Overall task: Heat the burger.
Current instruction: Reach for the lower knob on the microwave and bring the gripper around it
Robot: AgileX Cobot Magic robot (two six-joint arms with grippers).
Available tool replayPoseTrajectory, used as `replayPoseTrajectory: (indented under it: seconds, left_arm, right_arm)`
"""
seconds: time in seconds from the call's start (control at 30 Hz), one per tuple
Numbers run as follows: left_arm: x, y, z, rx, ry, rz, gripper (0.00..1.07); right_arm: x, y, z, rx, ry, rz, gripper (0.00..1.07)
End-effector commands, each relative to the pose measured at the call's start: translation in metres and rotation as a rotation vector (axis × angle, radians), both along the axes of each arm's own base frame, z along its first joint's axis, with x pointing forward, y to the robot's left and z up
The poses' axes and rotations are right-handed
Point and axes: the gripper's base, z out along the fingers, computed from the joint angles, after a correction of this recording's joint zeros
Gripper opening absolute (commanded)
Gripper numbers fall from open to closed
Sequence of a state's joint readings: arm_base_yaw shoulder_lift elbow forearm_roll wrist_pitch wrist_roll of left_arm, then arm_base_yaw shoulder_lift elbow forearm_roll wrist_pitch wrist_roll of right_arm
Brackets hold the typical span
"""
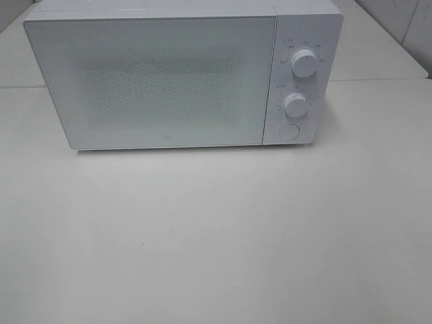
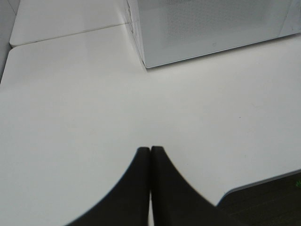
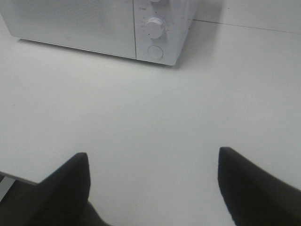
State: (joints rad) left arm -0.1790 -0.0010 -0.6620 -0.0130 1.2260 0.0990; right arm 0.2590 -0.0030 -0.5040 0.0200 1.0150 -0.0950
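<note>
A closed microwave (image 1: 169,74) sits on the table (image 1: 216,236), left hand (image 2: 150,155) pressed together empty, right hand (image 3: 154,153) spread wide, empty.

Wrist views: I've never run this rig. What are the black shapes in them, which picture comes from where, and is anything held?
It's a two-armed robot. One picture looks down from a high camera off the arms. It shows a white microwave, door closed, with an upper knob, lower knob and round button on its right side, standing on a pale table. The other two pictures come from a camera on each wrist, looking out past the gripper. The black shapes are the grippers themselves. The left gripper is shut, holding nothing. The right gripper stands wide open over bare table. No burger shows in any view, and the door does not let me see inside.
</note>
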Motion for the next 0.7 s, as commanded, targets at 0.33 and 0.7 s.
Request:
replayPoseTrajectory:
  seconds: [0.33,0.7]
  left_arm:
    - [0.009,-0.006,-0.031,-0.018,0.115,-0.029,0.00]
    - [0.013,-0.007,-0.026,0.042,0.019,-0.071,0.00]
  right_arm:
    - [-0.004,0.002,0.001,0.007,-0.046,-0.207,0.72]
    - [-0.004,0.002,0.001,0.006,-0.046,-0.222,0.72]
